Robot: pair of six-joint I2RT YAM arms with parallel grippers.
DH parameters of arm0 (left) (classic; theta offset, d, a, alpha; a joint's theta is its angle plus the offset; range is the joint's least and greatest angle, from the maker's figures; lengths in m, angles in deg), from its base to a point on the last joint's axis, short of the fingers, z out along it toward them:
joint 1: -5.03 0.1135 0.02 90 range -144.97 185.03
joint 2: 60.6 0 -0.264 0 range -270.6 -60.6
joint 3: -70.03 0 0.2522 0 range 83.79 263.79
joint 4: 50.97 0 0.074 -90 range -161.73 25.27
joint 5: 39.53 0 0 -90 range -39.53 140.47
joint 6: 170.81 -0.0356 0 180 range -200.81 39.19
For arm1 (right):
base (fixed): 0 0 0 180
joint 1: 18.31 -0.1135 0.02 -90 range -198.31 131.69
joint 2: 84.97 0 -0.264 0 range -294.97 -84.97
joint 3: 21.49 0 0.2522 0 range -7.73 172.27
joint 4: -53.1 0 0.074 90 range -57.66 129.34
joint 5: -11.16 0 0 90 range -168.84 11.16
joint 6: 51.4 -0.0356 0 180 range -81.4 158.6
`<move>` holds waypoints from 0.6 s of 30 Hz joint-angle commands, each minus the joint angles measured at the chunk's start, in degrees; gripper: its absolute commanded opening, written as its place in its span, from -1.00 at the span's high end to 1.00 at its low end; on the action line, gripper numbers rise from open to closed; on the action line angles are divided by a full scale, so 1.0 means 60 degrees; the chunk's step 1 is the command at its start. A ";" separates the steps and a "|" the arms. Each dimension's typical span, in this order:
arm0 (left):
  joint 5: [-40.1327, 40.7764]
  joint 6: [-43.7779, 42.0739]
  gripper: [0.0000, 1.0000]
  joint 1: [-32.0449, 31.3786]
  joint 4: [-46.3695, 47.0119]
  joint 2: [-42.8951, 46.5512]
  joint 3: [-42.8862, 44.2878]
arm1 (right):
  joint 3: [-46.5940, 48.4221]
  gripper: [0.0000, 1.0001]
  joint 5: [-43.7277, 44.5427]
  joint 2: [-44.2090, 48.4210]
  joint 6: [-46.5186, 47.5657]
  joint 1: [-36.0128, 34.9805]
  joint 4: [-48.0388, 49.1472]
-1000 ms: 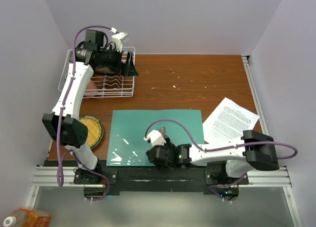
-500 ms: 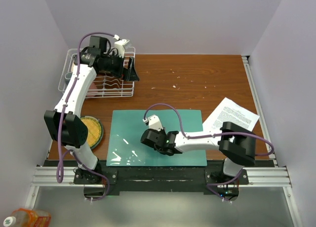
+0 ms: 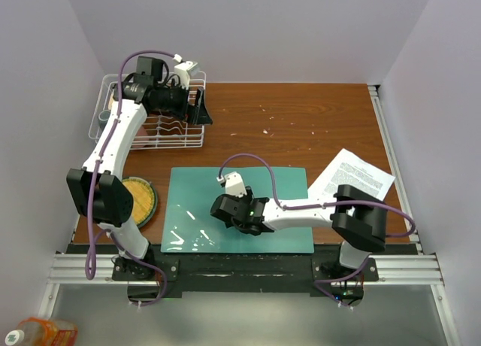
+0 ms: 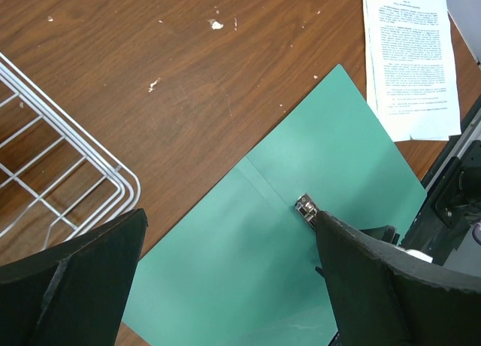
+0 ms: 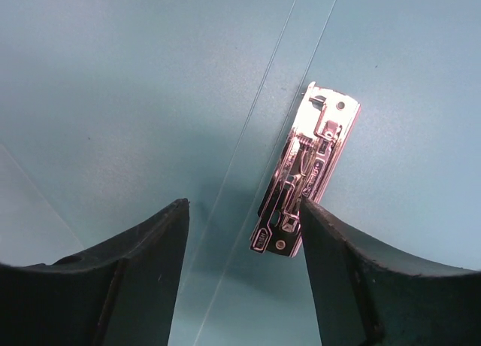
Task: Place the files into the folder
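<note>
as the right gripper (image 5: 242,214) has swung in from the near edge to hang low over the spine of the open folder (image 3: 285,184), its fingers now stand apart and empty, one beside the lower end of the clip (image 5: 304,169), contact not discernible. the left gripper (image 4: 229,218), spread wide and empty, has barely shifted by the rack (image 3: 161,139). the files (image 3: 352,182) lie untouched just right of the folder, so the clip appears to be the next target, none yet filed.
</note>
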 commanded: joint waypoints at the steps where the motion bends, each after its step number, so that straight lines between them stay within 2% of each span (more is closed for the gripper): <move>1: -0.0168 -0.0131 -1.00 0.0016 0.0239 0.0530 -0.0124 | 0.0307 -0.28 0.0590 0.0855 -0.0543 0.0004 -0.0258; 7: -0.0212 -0.0086 -1.00 0.0016 0.0312 0.0559 -0.0168 | 0.0145 -0.11 0.0429 0.0593 -0.0952 0.0018 -0.0404; 13: -0.0168 -0.0160 -1.00 0.0030 0.0225 0.0661 -0.0198 | -0.0396 -0.10 0.0136 0.0285 -0.1231 0.0018 0.0182; 18: -0.0124 -0.0218 -1.00 0.0001 0.0195 0.0705 -0.0227 | -0.0426 0.02 0.0165 0.0138 -0.1218 0.0033 0.0284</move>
